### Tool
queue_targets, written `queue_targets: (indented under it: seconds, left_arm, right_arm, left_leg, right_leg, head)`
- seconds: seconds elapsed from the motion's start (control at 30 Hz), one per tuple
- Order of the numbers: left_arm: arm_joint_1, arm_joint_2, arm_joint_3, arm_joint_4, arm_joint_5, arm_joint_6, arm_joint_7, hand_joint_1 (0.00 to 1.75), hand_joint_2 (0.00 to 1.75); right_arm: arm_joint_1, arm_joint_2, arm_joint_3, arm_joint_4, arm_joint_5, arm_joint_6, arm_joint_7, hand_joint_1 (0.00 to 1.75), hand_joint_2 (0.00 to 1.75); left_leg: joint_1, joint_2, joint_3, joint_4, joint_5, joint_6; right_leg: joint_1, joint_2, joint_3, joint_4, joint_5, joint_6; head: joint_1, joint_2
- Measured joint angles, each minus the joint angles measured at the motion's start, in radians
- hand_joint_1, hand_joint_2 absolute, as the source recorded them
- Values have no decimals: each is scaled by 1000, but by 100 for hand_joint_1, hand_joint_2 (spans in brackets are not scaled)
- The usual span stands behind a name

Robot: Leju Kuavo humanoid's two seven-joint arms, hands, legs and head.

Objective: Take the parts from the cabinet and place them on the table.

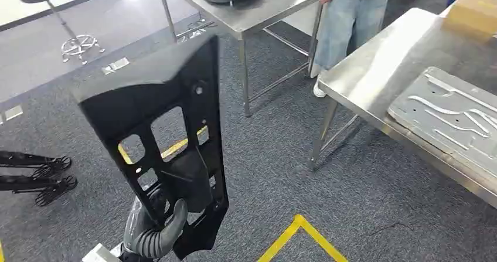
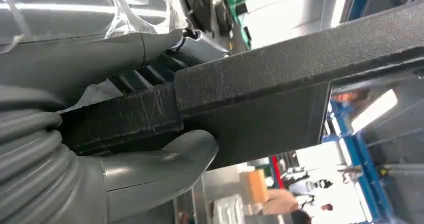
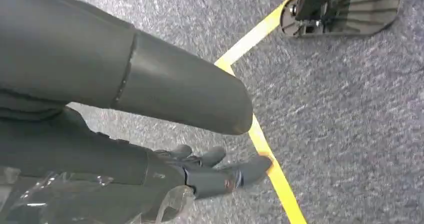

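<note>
**Operator:** Head view gives me the left hand (image 1: 161,227) low in the picture, gripping the bottom end of a long black plastic part (image 1: 167,133). I've got it raised upright over the grey carpet (image 1: 269,156), tilted a little.

**Colleague:** Sure about the grip?

**Operator:** Yes. On the left wrist camera the thumb (image 2: 165,161) presses one face of the part (image 2: 280,93), with the darker fingers (image 2: 150,76) on the other side.

**Colleague:** The right one?

**Operator:** My right hand (image 3: 200,169) hangs over the carpet by a yellow floor line (image 3: 265,144), fingers loosely apart, holding nothing.

**Colleague:** Tables?

**Operator:** A steel table (image 1: 375,68) at right carries a silver metal panel (image 1: 451,121); a person in jeans (image 1: 349,21) stands near another table (image 1: 258,13).
</note>
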Motion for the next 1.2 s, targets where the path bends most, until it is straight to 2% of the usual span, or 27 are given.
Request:
queue_targets:
  seconds: [0.07, 0.13, 0.17, 0.2, 0.23, 0.3, 0.33, 0.37, 0.47, 0.5, 0.53, 0.57, 0.6, 0.67, 0.7, 0.73, 0.77, 0.8, 0.83, 0.87, 0.9, 0.93, 1.0, 1.03, 1.1, 1.17, 1.2]
  left_arm:
    - [2, 0, 0, 3, -6, 0, 3, 175, 175]
    - [7, 0, 0, 7, -6, 2, 3, 175, 175]
    - [10, 0, 0, 10, -9, 2, 4, 175, 175]
    - [11, 0, -1, 12, -11, 3, 5, 175, 175]
    - [11, 0, -1, 14, -17, 4, 5, 175, 175]
    - [10, 0, -2, 14, -30, 5, 8, 175, 175]
    - [8, 0, -4, 14, -35, 7, 8, 175, 175]
    - [6, 0, -5, 14, -43, 10, 11, 175, 175]
    - [4, 0, -6, 14, -57, 16, 26, 175, 175]
    - [3, 0, -6, 13, -62, 18, 28, 175, 175]
    - [1, -1, -7, 13, -63, 18, 30, 175, 175]
    - [1, -2, -7, 13, -65, 19, 33, 175, 175]
    - [0, -2, -7, 13, -65, 19, 36, 175, 175]
    - [3, -2, -7, 13, -64, 19, 39, 175, 175]
    - [2, -2, -7, 13, -64, 17, 39, 175, 175]
    - [3, -3, -9, 14, -64, 14, 39, 175, 175]
    - [3, -3, -10, 14, -62, 13, 39, 175, 175]
    - [2, -3, -10, 15, -60, 12, 39, 175, 175]
    - [1, -3, -10, 16, -58, 10, 39, 175, 175]
    - [0, -3, -10, 16, -56, 9, 38, 175, 175]
    - [-1, -3, -11, 16, -52, 5, 38, 175, 175]
    - [-2, -3, -12, 16, -50, 1, 36, 175, 175]
    - [-2, -3, -15, 19, -38, -3, 34, 175, 175]
    - [-3, -3, -16, 21, -32, -7, 28, 175, 175]
    - [-3, -4, -16, 24, -19, -13, 11, 175, 175]
    - [-2, -4, -16, 30, -11, -18, -2, 175, 175]
    - [-2, -4, -16, 34, -8, -19, -5, 175, 175]
  right_arm:
    - [-1, -1, 0, 0, 1, 8, 3, 0, 0]
    - [-1, -2, 0, 0, 3, 13, 4, 0, 0]
    - [0, -2, 0, 0, 3, 14, 7, 0, 0]
    - [0, -2, 0, 0, 3, 18, 8, 0, 0]
    - [1, -2, 0, 0, 2, 20, 11, 0, 0]
    - [0, -4, 0, 0, 2, 21, 13, 0, 0]
    - [0, -3, 0, 0, 2, 21, 13, 0, 0]
    - [0, -3, 0, 0, 2, 21, 13, 0, 0]
    - [6, -4, 0, 1, 1, 21, 11, 0, 0]
    - [9, -5, 0, 1, 1, 21, 9, 0, 0]
    - [8, -8, 0, 1, 1, 21, 8, 0, 0]
    - [6, -8, 0, 1, 1, 21, 9, 0, 0]
    - [6, -9, 0, 1, 2, 21, 9, 0, 0]
    - [4, -9, 0, 1, 2, 21, 11, 0, 0]
    - [4, -9, 0, 1, -2, 21, 15, 0, 0]
    - [5, -9, 0, 1, -3, 21, 15, 0, 0]
    - [6, -9, 0, 1, -5, 21, 17, 0, 0]
    - [5, -10, 0, 1, -7, 21, 19, 0, 0]
    - [5, -10, 0, 1, -10, 21, 21, 0, 0]
    - [4, 1, 0, 0, -9, 21, 23, 0, 0]
    - [4, -3, 0, 1, -9, 21, 25, 0, 0]
    - [4, -2, 0, 1, -9, 21, 30, 0, 0]
    - [4, -2, 0, 1, -8, 20, 32, 0, 0]
    - [2, 0, 0, 1, -9, 18, 38, 0, 0]
    - [1, 1, 0, 1, -9, 12, 40, 0, 0]
    - [1, 3, 0, 1, -5, 8, 40, 0, 0]
    - [1, 4, 0, 1, -3, 6, 39, 0, 0]
  left_leg:
    - [9, -61, -33, 80, -61, -16]
    - [12, -76, -106, 247, -143, -22]
    - [14, -78, -140, 321, -166, -23]
    - [14, -80, -150, 343, -164, -22]
    - [15, -81, -135, 312, -142, -22]
    - [16, -94, -48, 140, -57, -15]
    - [15, -125, 1, 43, -20, -5]
    - [12, -153, 21, -8, -17, 6]
    - [8, -136, 18, -7, -15, 7]
    - [7, -130, 20, -19, -7, 13]
    - [22, -112, 31, -39, 7, 13]
    - [18, -109, 34, -47, 11, 17]
    - [18, -99, 33, -47, 11, 20]
    - [17, -77, 31, -46, 10, 20]
    - [17, -67, 30, -46, 10, 20]
    - [19, -58, 31, -46, 9, 18]
    - [22, -49, 32, -44, 7, 15]
    - [27, -42, 33, -38, 3, 8]
    - [29, -35, 31, -25, -6, -3]
    - [21, -31, 24, -12, -16, -15]
    - [21, -26, 20, 3, -23, -18]
    - [15, -22, 20, 0, -22, -19]
    - [23, -9, 24, 2, -24, -20]
    - [29, -18, 23, 13, -35, -25]
    - [31, -66, -22, 122, -107, -28]
    - [29, -74, -103, 291, -175, -26]
    - [28, -75, -130, 340, -181, -22]
  right_leg:
    - [-1, 11, -2, 0, 5, -8]
    - [0, 27, -7, 0, 7, -13]
    - [0, 41, -9, 1, 9, -15]
    - [0, 55, -11, 1, 10, -17]
    - [0, 65, -12, 1, 11, -18]
    - [0, 90, -9, 1, 12, -17]
    - [-1, 100, -8, 0, 13, -16]
    - [2, 109, -11, 2, 14, -12]
    - [-5, 126, -18, -4, 22, 3]
    - [-3, 134, -18, -8, 25, 11]
    - [-3, 109, -20, 6, 15, 12]
    - [6, 62, -39, 41, -17, 16]
    - [7, 42, -71, 111, -61, 18]
    - [3, 29, -146, 276, -133, 23]
    - [1, 28, -164, 319, -139, 27]
    - [-3, 25, -156, 305, -119, 34]
    - [-8, 19, -122, 243, -82, 40]
    - [-14, 9, -70, 146, -37, 47]
    - [-21, -21, -20, 53, 1, 57]
    - [-16, -50, -5, 21, -17, 63]
    - [-20, -24, -12, 21, -9, 36]
    - [-18, -20, -18, 29, -13, 28]
    - [-14, 0, -21, 30, -12, 14]
    - [-13, 9, -20, 28, -9, 8]
    - [-12, 21, -22, 28, -6, 2]
    - [-6, 38, -26, 28, -3, -4]
    - [-1, 50, -27, 29, -2, -7]
  head:
    - [-2, 0]
    - [-3, 0]
    - [-3, 0]
    - [-3, 0]
    - [-3, 0]
    - [-4, 0]
    - [-4, 0]
    - [-4, 0]
    - [-4, 0]
    - [-4, 0]
    - [-3, 0]
    - [5, 0]
    - [4, 0]
    - [6, 0]
    - [6, 0]
    - [7, 0]
    - [6, 0]
    - [6, 0]
    - [7, 0]
    - [11, 0]
    - [9, 0]
    - [6, 0]
    - [4, 0]
    - [4, 0]
    - [2, 0]
    - [-1, 0]
    - [-1, 0]
